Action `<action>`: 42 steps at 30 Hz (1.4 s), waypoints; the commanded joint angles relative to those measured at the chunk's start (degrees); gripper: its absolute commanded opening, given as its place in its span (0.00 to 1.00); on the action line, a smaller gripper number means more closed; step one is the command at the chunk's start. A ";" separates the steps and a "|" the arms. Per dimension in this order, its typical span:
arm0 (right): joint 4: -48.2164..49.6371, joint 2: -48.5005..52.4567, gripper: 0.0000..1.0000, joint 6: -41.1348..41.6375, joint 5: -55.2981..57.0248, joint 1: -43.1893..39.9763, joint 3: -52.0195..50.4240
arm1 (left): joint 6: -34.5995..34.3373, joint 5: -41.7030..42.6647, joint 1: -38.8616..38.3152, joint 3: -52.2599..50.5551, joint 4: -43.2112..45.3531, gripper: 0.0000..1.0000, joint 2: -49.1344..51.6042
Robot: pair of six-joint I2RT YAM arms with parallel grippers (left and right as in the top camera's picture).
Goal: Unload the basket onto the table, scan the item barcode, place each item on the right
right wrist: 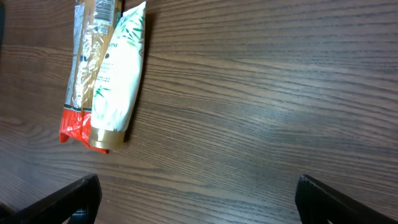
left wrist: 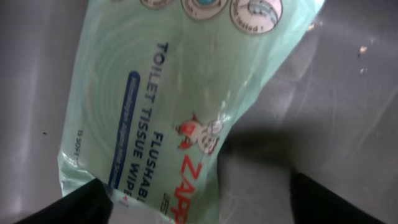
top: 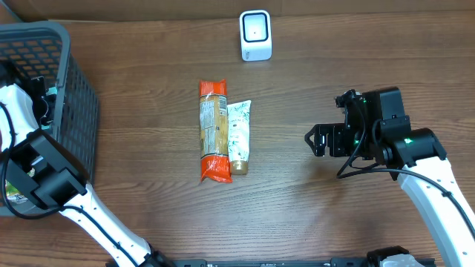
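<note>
Wooden table, tube beside packet

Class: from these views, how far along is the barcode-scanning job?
Possibly done: a snack pack and a tube lie side by side outside the basket. In hand: the open left gripper hovers over a wipes pack inside it. Left: gripping it and presenting it to the scanner. The right gripper hangs open, empty.

A dark brown wood-grain tabletop fills the frame, evenly lit; the grain reaches the upper edge.
</note>
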 commanded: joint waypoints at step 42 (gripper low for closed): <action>1.64 -0.13 1.00 -0.02 -0.31 0.20 1.18 | -9.25 3.06 0.20 2.45 -12.57 0.81 -12.63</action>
